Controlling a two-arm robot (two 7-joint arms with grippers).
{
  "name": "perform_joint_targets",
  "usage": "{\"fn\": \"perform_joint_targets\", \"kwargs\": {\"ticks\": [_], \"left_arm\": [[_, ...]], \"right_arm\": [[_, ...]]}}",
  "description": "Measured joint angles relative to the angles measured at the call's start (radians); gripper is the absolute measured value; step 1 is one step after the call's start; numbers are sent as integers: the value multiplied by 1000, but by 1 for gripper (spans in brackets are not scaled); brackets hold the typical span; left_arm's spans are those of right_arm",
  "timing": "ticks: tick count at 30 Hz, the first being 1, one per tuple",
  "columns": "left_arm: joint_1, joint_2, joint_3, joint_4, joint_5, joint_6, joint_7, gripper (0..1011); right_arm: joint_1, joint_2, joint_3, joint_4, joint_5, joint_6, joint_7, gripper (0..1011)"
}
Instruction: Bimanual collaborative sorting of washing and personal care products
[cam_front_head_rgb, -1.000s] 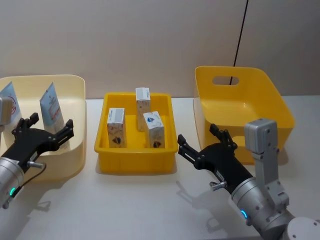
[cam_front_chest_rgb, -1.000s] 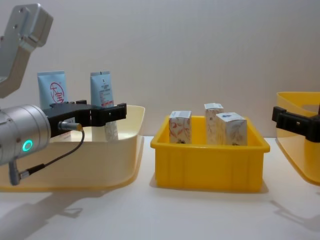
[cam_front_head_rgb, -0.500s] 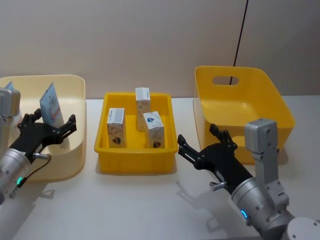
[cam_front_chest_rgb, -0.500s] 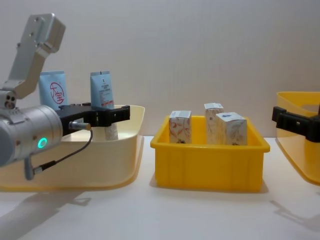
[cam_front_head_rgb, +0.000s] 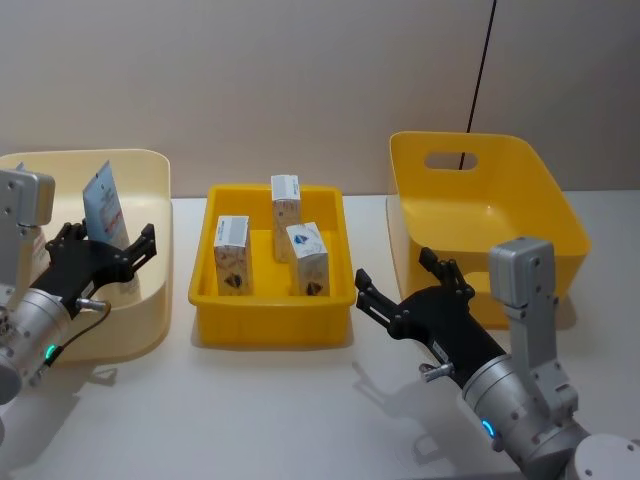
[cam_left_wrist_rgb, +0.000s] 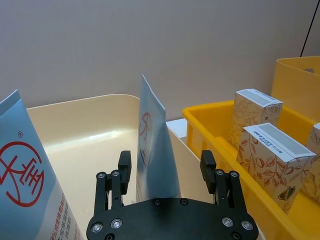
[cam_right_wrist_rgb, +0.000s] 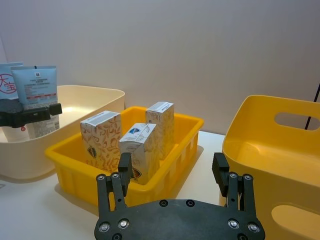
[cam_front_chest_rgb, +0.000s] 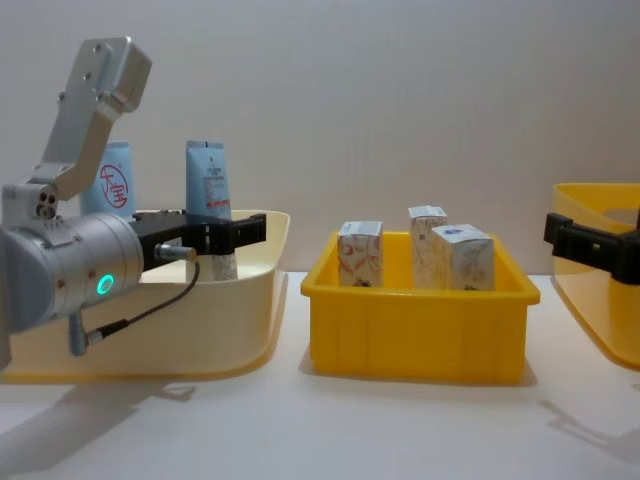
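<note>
Edged deeper into the cream bin (cam_front_head_rgb: 125, 159) at nine o'clock of the carton tray (cam_front_head_rgb: 270, 323), the left gripper (cam_front_head_rgb: 107, 242) straddles a light-blue tube (cam_front_head_rgb: 103, 203), fingers apart; the right gripper (cam_front_head_rgb: 394, 270) hovers spread at five o'clock.

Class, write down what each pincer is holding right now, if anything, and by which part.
Nothing is held. The left pincer, open, straddles a light-blue tube without gripping it; the right pincer is open and empty.

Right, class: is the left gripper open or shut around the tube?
Open. The left gripper straddles the upright tube, fingers spread wider than it, not pressing. The right gripper hovers open near the yellow tray.
</note>
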Motion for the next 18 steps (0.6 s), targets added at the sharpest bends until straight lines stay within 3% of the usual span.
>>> {"fn": "perform_joint_targets", "kwargs": {"ticks": [3,9,11,15,18], "left_arm": [[-4,-2,1,6,1,-1,-1,817],[-11,-6,2,17,5,-3,-2,606],[-12,-7,2,19,5,-3,-2,589],[-14,-9,3,22,6,-4,-2,423],[-16,-10,3,25,7,-4,-3,356]], "right_arm": [[0,0,0,0,0,0,0,1001],[0,0,0,0,0,0,0,1001],[0,0,0,0,0,0,0,1001],[0,0,0,0,0,0,0,1001],[0,0,0,0,0,0,0,1001]]}}
